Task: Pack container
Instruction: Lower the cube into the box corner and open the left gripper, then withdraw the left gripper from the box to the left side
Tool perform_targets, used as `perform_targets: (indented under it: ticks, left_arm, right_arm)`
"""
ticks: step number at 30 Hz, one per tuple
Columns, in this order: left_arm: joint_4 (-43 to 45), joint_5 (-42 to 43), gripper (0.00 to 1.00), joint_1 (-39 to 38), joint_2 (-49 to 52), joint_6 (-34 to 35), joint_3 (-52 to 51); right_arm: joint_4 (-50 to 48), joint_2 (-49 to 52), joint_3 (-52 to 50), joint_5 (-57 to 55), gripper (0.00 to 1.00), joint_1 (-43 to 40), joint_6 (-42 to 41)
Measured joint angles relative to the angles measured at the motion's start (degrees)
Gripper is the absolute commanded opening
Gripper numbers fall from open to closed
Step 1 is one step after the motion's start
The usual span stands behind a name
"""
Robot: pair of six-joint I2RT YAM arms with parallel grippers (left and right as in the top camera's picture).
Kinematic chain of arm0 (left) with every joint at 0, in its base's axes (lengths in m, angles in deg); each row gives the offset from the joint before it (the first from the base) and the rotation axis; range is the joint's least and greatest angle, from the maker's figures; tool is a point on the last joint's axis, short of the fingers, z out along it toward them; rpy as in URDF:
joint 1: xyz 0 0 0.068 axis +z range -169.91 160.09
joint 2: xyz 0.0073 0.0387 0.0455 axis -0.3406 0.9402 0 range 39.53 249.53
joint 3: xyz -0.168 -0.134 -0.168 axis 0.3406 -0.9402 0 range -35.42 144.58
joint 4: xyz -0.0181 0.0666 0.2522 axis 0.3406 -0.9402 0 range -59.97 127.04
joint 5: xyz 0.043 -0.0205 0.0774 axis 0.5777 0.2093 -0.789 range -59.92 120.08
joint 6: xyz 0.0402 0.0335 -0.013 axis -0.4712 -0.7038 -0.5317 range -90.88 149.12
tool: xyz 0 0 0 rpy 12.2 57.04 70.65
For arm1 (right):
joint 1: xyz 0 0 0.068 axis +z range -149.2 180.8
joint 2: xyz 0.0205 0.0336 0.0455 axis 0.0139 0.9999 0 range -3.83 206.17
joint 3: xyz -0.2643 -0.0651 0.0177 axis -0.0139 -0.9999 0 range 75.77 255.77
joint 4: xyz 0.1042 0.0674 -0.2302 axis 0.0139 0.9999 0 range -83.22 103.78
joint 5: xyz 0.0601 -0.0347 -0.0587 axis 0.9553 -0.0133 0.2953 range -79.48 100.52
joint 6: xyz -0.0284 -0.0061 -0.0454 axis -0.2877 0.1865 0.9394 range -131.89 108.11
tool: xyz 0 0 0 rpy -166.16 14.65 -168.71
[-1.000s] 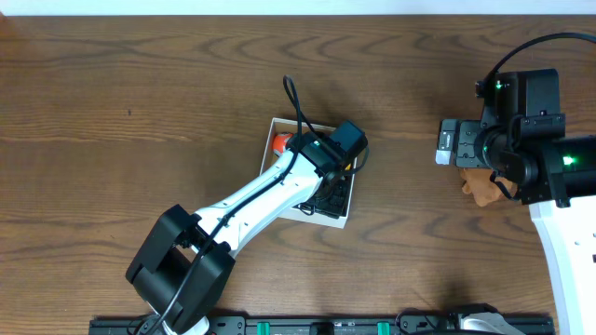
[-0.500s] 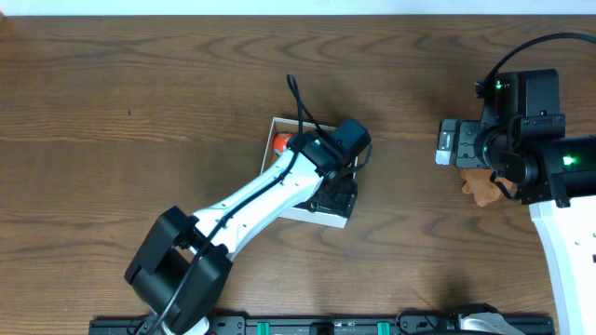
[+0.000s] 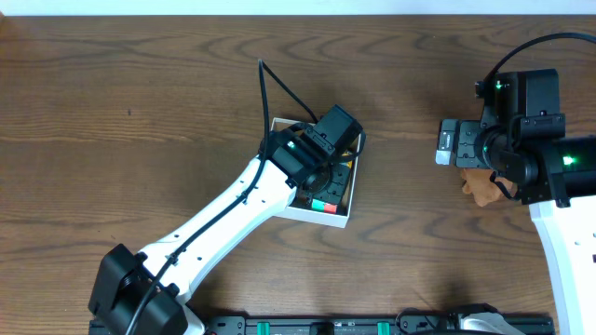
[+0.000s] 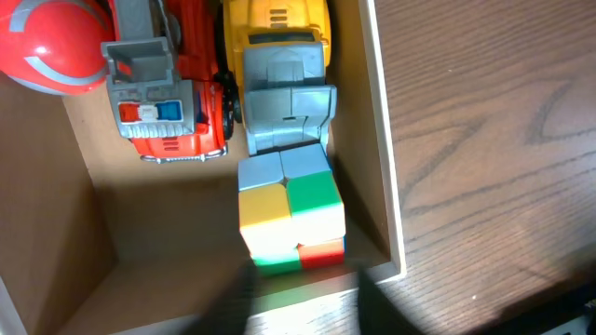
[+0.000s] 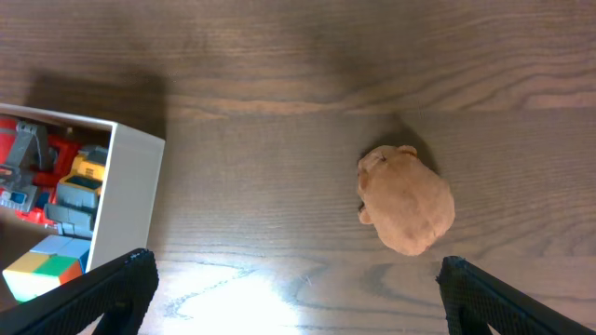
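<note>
1. The colored cube (image 4: 291, 209) now lies inside the container (image 3: 317, 216) at mid-table; the left gripper (image 3: 326, 177) has lifted clear, empty, its width unclear.
2. The right gripper (image 5: 293, 279) gapes wide and empty above the brown plush (image 5: 407, 198), likely next.

The left arm (image 3: 223, 219) stretches diagonally from the near left to the middle of the scene, wrist bent down. The left gripper (image 3: 331, 183) is mostly hidden beneath it, jaw spacing unclear. The right arm (image 3: 559, 242) stands along the right edge, and the right gripper (image 5: 298, 298) faces down with its fingers (image 5: 116, 284) spread wide.
</note>
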Motion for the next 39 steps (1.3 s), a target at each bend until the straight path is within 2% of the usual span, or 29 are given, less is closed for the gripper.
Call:
perform_targets:
  ticks: [10,17,30,39]
  left_arm:
    - [-1.2,-0.5,0.06,0.0,0.0,0.2,0.0]
    - [2.4,-0.5,0.06,0.0,0.2,0.2,-3.2]
    - [5.7,0.0,0.06,0.0,9.6,0.4,-3.7]
    - [5.4,0.3,0.06,0.0,10.9,0.3,-3.9]
  right_arm:
    - [0.0,0.0,0.0,0.0,0.99,0.0,0.0]
    - [0.0,0.0,0.0,0.0,0.99,0.0,0.0]
    - [0.2,0.0,0.0,0.0,0.99,0.0,0.0]
    - [0.2,0.0,0.0,0.0,0.99,0.0,0.0]
